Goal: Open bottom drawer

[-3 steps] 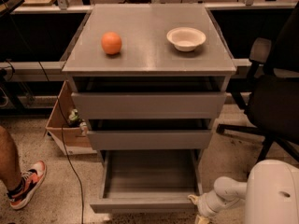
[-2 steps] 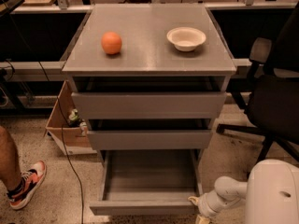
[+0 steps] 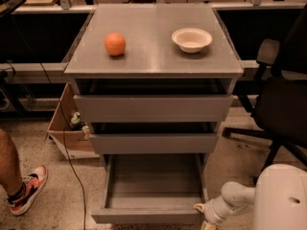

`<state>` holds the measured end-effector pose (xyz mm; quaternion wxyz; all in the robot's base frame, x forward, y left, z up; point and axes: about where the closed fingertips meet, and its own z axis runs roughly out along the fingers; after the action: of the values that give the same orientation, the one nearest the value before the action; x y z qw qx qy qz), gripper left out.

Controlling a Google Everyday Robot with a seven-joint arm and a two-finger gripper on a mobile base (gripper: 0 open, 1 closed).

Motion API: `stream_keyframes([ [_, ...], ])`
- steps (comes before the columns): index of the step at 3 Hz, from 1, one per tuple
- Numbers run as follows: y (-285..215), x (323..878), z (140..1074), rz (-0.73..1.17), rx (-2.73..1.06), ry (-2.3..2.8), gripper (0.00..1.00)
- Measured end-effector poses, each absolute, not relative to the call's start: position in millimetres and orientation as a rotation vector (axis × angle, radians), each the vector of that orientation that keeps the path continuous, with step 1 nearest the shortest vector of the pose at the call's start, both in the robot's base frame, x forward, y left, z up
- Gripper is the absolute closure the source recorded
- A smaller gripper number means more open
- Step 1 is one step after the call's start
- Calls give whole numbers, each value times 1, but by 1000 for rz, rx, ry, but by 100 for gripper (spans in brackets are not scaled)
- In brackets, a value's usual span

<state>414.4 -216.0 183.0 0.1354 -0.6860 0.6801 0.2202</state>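
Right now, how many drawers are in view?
3, stacked: top drawer, middle drawer below it, bottom drawer lowest and pulled out; the hand is by its front right corner.

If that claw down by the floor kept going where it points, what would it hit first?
Probably the bottom drawer: the claw sits at the right front corner of the pulled-out drawer and points toward it. Depth is unclear; it may be touching.
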Motion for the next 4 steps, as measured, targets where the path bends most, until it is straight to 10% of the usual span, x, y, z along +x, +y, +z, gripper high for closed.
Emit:
stream_keyframes([
  [4,-221,404,188,671,-1985,1974,51],
])
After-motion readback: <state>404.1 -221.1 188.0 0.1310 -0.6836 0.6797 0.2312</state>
